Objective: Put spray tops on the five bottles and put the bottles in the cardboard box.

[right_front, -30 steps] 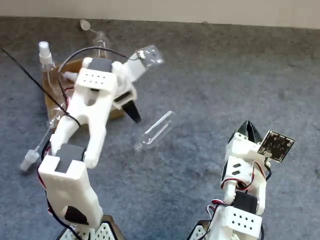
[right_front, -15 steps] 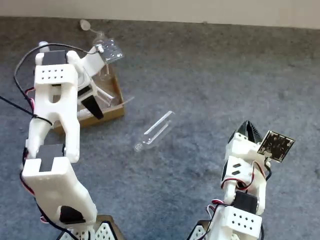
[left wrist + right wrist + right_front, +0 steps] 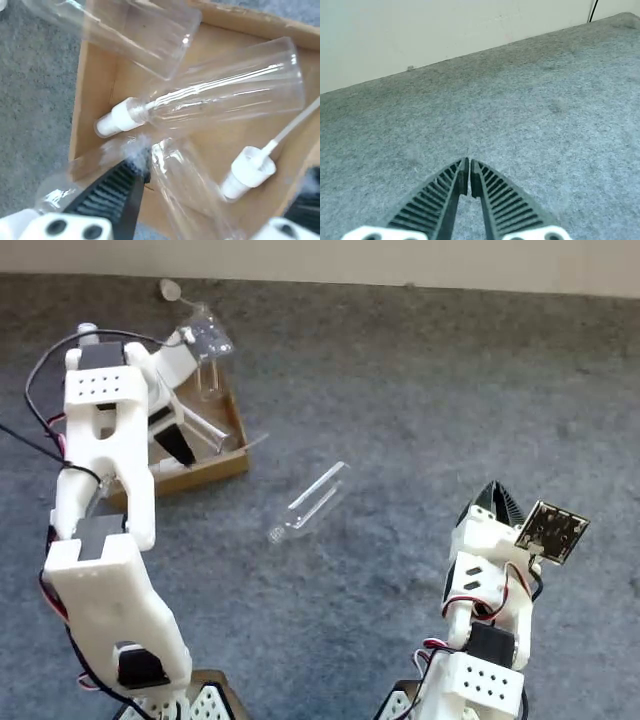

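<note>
The cardboard box (image 3: 228, 466) sits at the far left of the carpet, with my left gripper (image 3: 195, 435) hanging over it. In the left wrist view the box (image 3: 95, 75) holds several clear bottles. One bottle (image 3: 225, 95) lies flat with a white spray top on. A loose spray top (image 3: 247, 172) with its tube lies beside it. My left gripper (image 3: 220, 192) is open, with a clear bottle (image 3: 185, 200) lying between its fingers. Another clear bottle (image 3: 308, 502) lies without a top on the carpet mid-table. My right gripper (image 3: 497, 490) (image 3: 469, 182) is shut on nothing, low at the near right.
A small loose spray top (image 3: 170, 287) lies at the far edge behind the box. Grey carpet (image 3: 420, 390) covers the table, and a pale wall (image 3: 420, 30) runs along the far side.
My left arm swung further left over the cardboard box. The right arm and the bottle on the carpet kept still.
</note>
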Robot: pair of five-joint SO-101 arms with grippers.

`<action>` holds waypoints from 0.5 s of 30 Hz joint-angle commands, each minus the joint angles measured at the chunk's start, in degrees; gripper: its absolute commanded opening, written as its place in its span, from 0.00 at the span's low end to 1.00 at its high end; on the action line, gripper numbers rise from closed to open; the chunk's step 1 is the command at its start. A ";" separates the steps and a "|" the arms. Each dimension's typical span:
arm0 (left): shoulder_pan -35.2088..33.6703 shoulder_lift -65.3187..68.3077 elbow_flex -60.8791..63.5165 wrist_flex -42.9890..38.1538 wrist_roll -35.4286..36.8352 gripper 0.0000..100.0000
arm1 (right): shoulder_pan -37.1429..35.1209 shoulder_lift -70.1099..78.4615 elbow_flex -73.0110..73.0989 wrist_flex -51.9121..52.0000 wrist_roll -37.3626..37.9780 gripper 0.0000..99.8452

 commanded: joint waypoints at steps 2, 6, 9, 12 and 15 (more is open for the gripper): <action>-0.31 -0.57 -4.09 -0.53 -0.97 0.27 | -0.75 -0.31 6.90 0.13 -0.18 0.01; -0.31 -0.31 -3.12 -0.18 -0.97 0.29 | -0.75 -0.31 6.90 0.13 -0.18 0.01; -0.04 -0.31 -0.57 0.79 -1.05 0.31 | -0.75 -0.31 6.90 0.13 -0.18 0.01; 0.31 -0.31 1.54 0.62 -1.14 0.30 | -0.75 -0.31 6.90 0.13 -0.18 0.01; 0.66 -0.31 2.86 0.62 -1.14 0.30 | -0.66 -0.31 6.90 0.13 -0.18 0.01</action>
